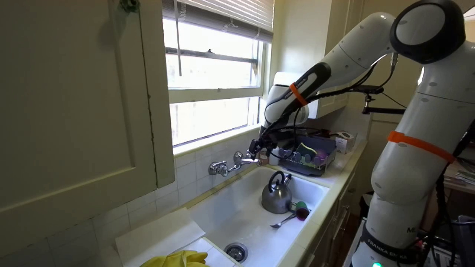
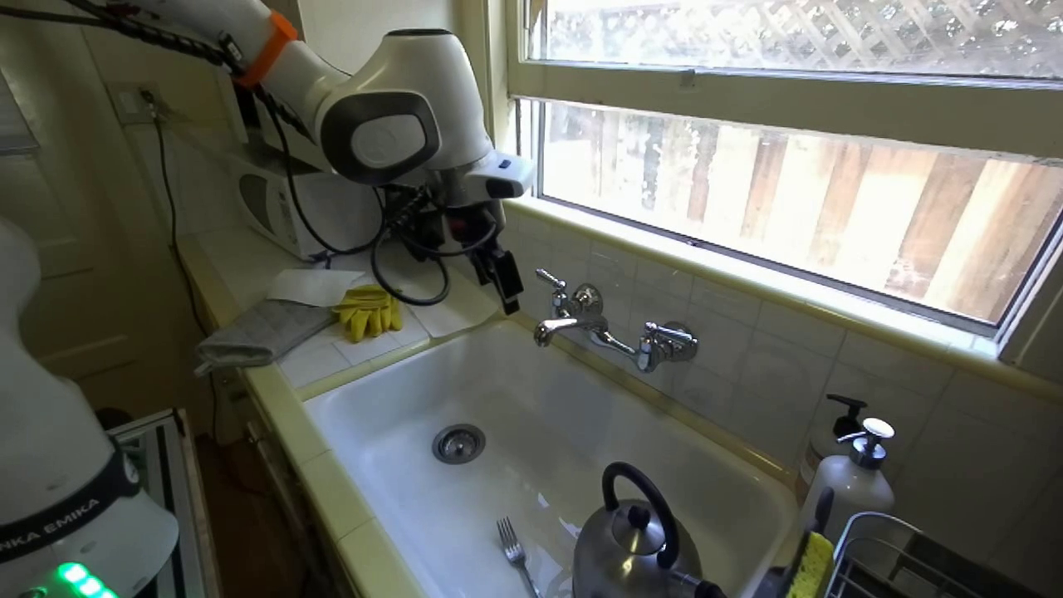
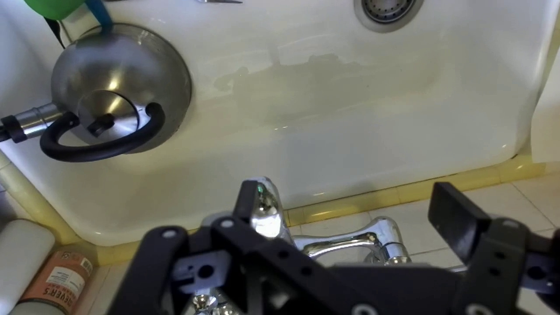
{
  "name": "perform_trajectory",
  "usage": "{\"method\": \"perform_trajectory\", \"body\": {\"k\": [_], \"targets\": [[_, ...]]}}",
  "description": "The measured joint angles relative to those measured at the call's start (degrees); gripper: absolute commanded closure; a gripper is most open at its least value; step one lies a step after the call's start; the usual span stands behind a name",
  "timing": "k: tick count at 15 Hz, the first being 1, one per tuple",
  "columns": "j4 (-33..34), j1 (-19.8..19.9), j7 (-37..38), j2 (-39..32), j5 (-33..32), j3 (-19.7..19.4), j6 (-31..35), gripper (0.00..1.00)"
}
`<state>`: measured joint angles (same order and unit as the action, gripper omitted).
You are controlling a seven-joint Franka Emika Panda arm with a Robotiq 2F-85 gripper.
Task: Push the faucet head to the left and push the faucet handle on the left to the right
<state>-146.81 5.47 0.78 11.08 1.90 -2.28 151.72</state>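
Observation:
The chrome faucet head [image 2: 573, 326] comes off the tiled wall over the sink's back edge; it also shows in an exterior view [image 1: 249, 161] and the wrist view [image 3: 267, 216]. The left faucet handle [image 2: 552, 282] sits on the drain side, and it shows in an exterior view [image 1: 219, 168]. The right handle [image 2: 667, 339] is on the kettle side. My gripper [image 3: 351, 203] is open and empty, close to the faucet head [image 1: 254, 150]. In the wrist view one finger overlaps the head; contact cannot be told. The gripper hides part of the faucet there.
The white sink [image 2: 531, 415] holds a steel kettle [image 1: 277, 198], a green cup [image 1: 301, 208] and a fork [image 2: 511, 544]. A dish rack [image 1: 308, 157] and soap bottles [image 2: 849, 482] stand at one end, yellow gloves [image 2: 368, 311] at the other. The window sill [image 2: 714, 257] runs above.

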Motion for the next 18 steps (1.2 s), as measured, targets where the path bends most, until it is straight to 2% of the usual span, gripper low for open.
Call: {"method": "perform_trajectory", "body": {"k": [4, 7, 10, 14, 18], "targets": [[3.5, -0.01, -5.55, -4.79, 0.0, -1.93, 0.11, 0.0], [5.55, -0.04, -9.89, -8.01, 0.83, -2.6, 2.99, 0.0], [6.85, -0.28, -16.02, -11.01, 4.3, -2.55, 5.92, 0.0], [8.87, -0.24, -24.39, -14.28, 10.41, -2.11, 6.04, 0.0], [10.45, 0.02, -27.06, -16.24, 11.78, -1.38, 6.03, 0.0]]}}
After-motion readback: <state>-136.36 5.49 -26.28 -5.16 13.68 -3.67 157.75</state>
